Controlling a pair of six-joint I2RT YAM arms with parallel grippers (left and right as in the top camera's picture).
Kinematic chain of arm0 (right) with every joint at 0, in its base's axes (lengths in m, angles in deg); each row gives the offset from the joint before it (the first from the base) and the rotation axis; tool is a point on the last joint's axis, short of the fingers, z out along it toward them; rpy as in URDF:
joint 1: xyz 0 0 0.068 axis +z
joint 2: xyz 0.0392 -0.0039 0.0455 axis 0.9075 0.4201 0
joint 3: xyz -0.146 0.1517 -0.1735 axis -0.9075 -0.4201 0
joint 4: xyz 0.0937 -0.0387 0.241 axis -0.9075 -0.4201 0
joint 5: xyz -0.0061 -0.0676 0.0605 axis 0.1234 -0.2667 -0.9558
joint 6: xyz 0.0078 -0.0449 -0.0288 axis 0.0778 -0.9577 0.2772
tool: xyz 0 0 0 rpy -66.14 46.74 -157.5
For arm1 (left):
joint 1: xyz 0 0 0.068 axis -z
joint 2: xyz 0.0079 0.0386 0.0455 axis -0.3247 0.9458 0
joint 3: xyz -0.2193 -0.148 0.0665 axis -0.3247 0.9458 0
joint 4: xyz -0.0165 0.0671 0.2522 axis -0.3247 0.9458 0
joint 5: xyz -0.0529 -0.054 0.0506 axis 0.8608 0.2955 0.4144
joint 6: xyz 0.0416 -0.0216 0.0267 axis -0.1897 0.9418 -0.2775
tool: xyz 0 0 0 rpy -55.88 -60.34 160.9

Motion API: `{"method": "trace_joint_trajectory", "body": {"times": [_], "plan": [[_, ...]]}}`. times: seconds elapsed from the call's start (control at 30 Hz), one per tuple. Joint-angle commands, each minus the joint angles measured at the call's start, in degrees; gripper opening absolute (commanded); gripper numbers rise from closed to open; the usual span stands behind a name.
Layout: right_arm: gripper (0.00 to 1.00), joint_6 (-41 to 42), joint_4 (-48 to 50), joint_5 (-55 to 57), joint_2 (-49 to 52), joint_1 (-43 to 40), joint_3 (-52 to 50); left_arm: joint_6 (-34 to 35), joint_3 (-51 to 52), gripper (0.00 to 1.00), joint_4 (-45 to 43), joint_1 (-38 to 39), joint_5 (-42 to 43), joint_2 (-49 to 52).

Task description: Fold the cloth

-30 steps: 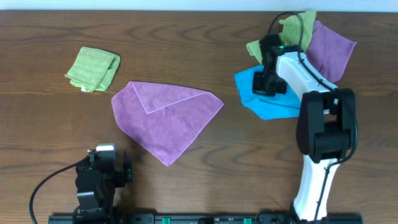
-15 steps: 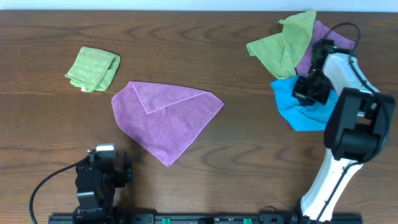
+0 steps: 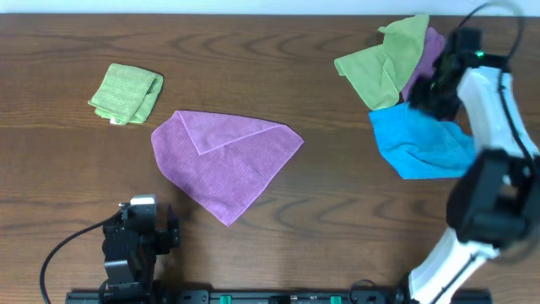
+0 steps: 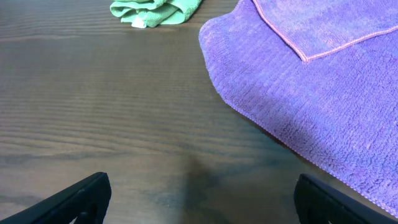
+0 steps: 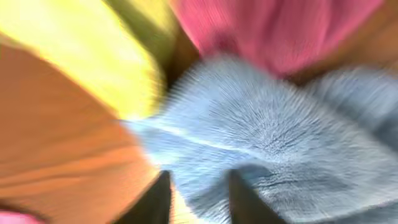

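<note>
The cloth [image 3: 224, 165], orchid purple, lies flat mid-table with its top corner folded over; its left part fills the upper right of the left wrist view [image 4: 323, 93]. My left gripper [image 3: 142, 221] rests at the front left, just short of the cloth's near corner. It is open and empty [image 4: 202, 208] over bare wood. My right gripper [image 3: 434, 89] is at the far right over the cloth pile. In the blurred right wrist view [image 5: 200, 202] its fingers stand a little apart above the blue cloth [image 5: 267, 137], with nothing between them.
A folded green cloth [image 3: 126, 93] lies at the back left and also shows in the left wrist view [image 4: 155, 9]. At the back right lie a green cloth [image 3: 384, 63], a duller mauve cloth [image 3: 426, 51] and the blue cloth [image 3: 422, 143].
My right gripper dragged the blue cloth rightwards from beside the orchid cloth, then moved up and right off it. The blue cloth now lies more exposed. The left arm and orchid cloth have not moved.
</note>
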Motion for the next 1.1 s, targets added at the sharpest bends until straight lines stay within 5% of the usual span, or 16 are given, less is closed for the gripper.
{"method": "trace_joint_trajectory", "body": {"times": [0.0, 0.07, 0.1, 0.4, 0.83, 1.07], "plan": [[0.33, -2.9, 1.0, -4.3, -7.1, 3.1, 1.7, 0.4, 0.5, 0.95, 0.1, 0.3, -0.2, -0.3], [0.6, -5.8, 1.6, -7.6, -8.3, 6.5, 1.7, 0.4, 0.5, 0.95, 0.1, 0.3, -0.2, -0.3], [0.6, -7.7, 1.8, -9.0, -8.3, 9.0, 1.7, 0.4, 0.5, 0.95, 0.1, 0.3, -0.2, -0.3], [0.37, -17.6, 11.3, -6.4, -0.5, 33.0, 1.4, 0.4, 0.5, 0.95, 0.1, 0.3, -0.2, -0.3], [0.45, -16.9, 30.5, -3.9, 15.1, 50.2, 1.4, 0.4, 0.5, 0.95, 0.1, 0.3, -0.2, -0.3], [0.4, -16.9, 35.1, -1.2, 18.3, 53.4, 1.4, 0.4, 0.5, 0.95, 0.1, 0.3, -0.2, -0.3]]}}
